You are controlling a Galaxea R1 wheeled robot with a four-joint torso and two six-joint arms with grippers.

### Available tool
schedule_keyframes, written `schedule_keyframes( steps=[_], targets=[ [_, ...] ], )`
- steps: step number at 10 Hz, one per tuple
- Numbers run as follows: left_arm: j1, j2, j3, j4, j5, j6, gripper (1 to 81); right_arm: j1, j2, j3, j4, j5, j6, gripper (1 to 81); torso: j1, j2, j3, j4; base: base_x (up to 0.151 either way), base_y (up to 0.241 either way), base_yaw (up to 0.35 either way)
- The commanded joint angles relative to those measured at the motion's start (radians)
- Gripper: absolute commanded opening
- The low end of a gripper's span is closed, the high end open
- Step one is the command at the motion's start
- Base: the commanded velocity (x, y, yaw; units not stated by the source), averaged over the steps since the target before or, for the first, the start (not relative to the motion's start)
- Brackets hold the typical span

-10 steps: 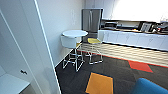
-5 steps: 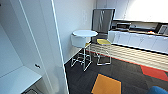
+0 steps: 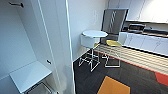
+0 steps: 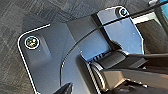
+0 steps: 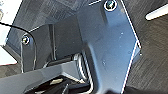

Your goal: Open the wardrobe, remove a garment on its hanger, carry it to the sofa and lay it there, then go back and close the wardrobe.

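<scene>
Standing open at left: wardrobe [image 3: 37, 50], white interior, bare shelf [image 3: 30, 75], dark hook [image 3: 16, 4] up top. Beyond: round white surface [image 3: 95, 33], stools, dark carpet. Fingers' state: cannot tell, either arm.

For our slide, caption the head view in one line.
Open white wardrobe at left; beyond it, a round white table with wire-framed stools on dark carpet.

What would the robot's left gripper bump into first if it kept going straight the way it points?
Most likely the dark grey carpet floor. The left wrist camera looks down onto it, and nothing else seems to lie in between. How far off it is, I cannot tell.
</scene>
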Motion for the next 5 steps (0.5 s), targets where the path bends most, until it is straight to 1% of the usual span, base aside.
schedule_keyframes(
  steps=[1,5],
  targets=[
    [-0.037,0.008,0.0,0.001,0.037,0.007,81.1,0.034,0.003,0.0,-0.005,-0.046,-0.004,81.1,0.0,0.0,0.0,0.0,0.0,0.0,0.281],
    [-0.038,0.016,0.0,0.006,0.053,0.008,81.1,0.028,0.003,0.0,-0.005,-0.044,-0.002,81.1,0.0,0.0,0.0,0.0,0.0,0.0,0.281]
  ],
)
